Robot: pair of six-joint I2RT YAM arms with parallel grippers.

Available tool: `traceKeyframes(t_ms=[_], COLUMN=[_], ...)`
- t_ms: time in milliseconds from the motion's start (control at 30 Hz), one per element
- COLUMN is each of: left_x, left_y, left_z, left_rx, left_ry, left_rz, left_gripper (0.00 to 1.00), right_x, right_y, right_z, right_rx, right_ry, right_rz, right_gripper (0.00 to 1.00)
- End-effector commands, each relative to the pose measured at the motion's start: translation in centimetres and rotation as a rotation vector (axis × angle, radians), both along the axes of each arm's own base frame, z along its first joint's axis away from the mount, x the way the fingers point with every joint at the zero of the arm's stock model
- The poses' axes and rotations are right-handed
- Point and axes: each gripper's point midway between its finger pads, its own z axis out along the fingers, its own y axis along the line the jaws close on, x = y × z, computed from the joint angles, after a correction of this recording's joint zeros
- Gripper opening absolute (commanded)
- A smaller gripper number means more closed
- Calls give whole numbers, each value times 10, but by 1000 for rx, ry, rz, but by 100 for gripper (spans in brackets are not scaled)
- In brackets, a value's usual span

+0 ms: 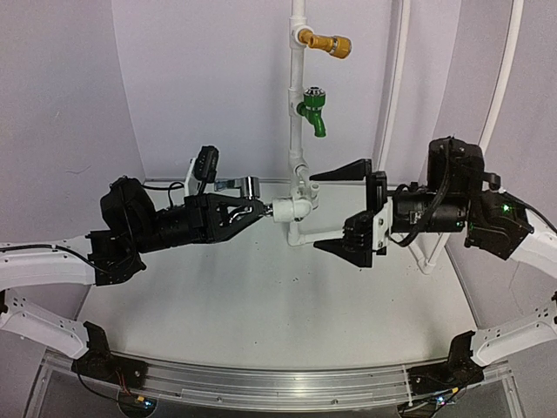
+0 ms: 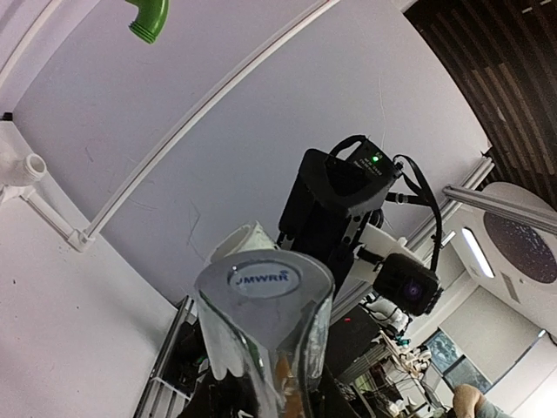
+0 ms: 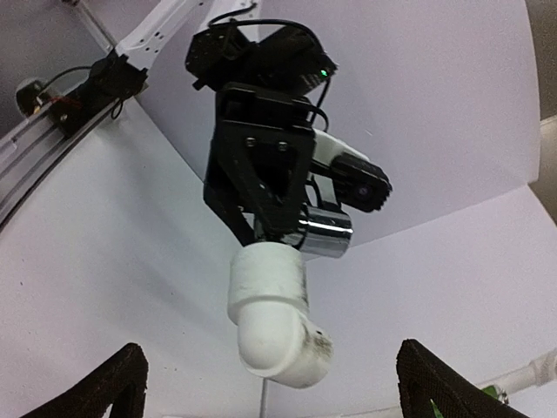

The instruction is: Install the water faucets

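Note:
My left gripper (image 1: 258, 207) is shut on the silver water faucet (image 1: 246, 186), whose lever handle points up and left. A white elbow fitting (image 1: 291, 209) sits on the faucet's end, right by the foot of the white pipe stand (image 1: 298, 78). In the left wrist view the faucet's flat handle (image 2: 265, 287) fills the front, with the fitting (image 2: 246, 239) behind it. My right gripper (image 1: 313, 212) is open, its fingers wide apart above and below the fitting. From the right wrist, the fitting (image 3: 271, 313) hangs under the faucet (image 3: 328, 233), between the spread fingertips (image 3: 117, 383).
A yellow-brass tap (image 1: 332, 43) and a green tap (image 1: 313, 111) are mounted on the pipe stand above. White conduits (image 1: 396, 87) run up the back wall. An aluminium rail (image 1: 278, 383) borders the table's near edge.

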Motion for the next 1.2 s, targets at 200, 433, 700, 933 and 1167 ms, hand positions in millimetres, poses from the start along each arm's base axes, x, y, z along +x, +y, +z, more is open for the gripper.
traceKeyframes(t_ms=[200,433,700,933,1167], left_x=[-24,-26,-31,-31,-31], left_y=[-3,-2,-8,-11,-6], left_z=[35,37,36,34,38], left_rx=[-114,-122,-110,-71,-35], left_ry=[1,-10,-25,-86,-245], left_rz=[-191,-196,-248,-230,-157], left_gripper=[0,0,0,0,0], right_x=[6,4,5,4,-9], right_y=[21,27,28,29,31], right_z=[-3,-11,-12,1,26], right_rx=[-35,-51,-53,10,132], right_ry=[-365,-379,-363,-243,71], right_rz=[-13,-15,-30,-48,-23], right_gripper=[76,53,34,7,0])
